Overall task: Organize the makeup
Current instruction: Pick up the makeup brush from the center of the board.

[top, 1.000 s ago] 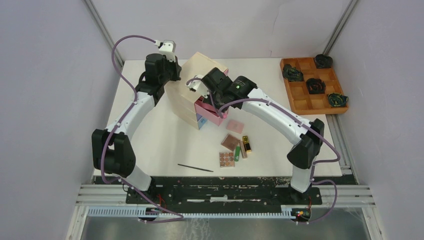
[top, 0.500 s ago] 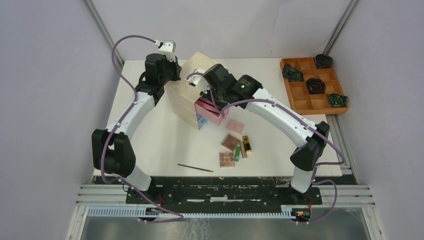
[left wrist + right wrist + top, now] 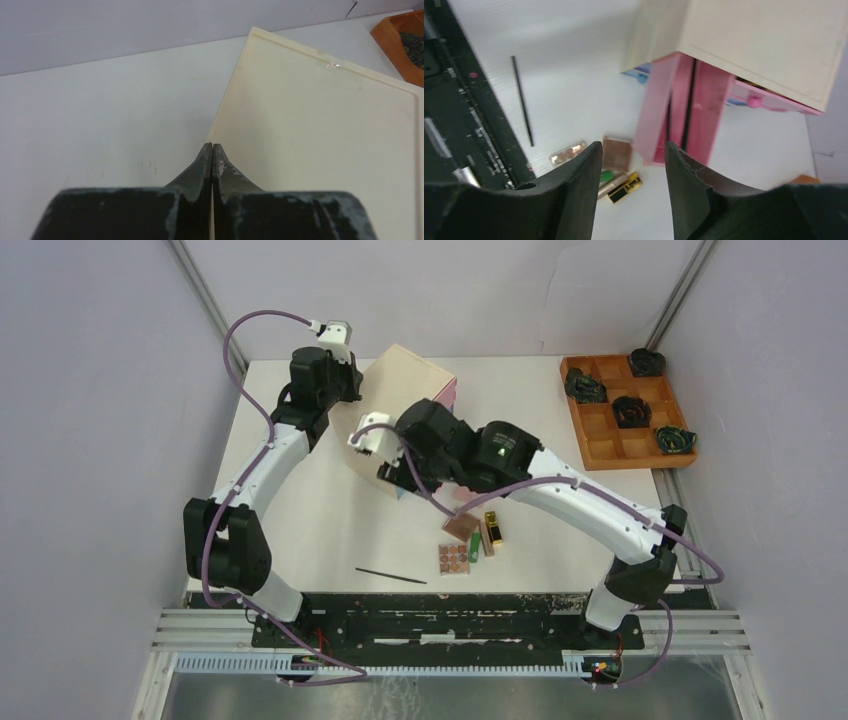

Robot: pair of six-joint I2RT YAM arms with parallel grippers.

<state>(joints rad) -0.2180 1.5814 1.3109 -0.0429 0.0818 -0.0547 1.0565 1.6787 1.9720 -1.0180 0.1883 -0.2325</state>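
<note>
My right gripper (image 3: 633, 150) hangs open and empty above the table, in front of the pale chest (image 3: 400, 370). The chest's pink drawer (image 3: 679, 115) stands pulled out, and a thin black stick (image 3: 689, 100) lies in it. Another black stick (image 3: 390, 575) lies on the table near the front edge. A brown palette (image 3: 462, 524), a palette of round pans (image 3: 453, 558), a green tube (image 3: 474, 545) and a gold tube (image 3: 493, 528) sit close together. My left gripper (image 3: 212, 146) is shut, its tips at the chest's cream panel (image 3: 320, 130).
An orange-brown wooden grid tray (image 3: 625, 410) with dark coiled objects stands at the back right. A blue drawer knob (image 3: 641, 77) shows under the pink drawer. The right arm (image 3: 560, 490) stretches over the table between the chest and the loose makeup.
My right gripper has opened and drawn back from the pink drawer toward the near left. The left arm has not moved.
</note>
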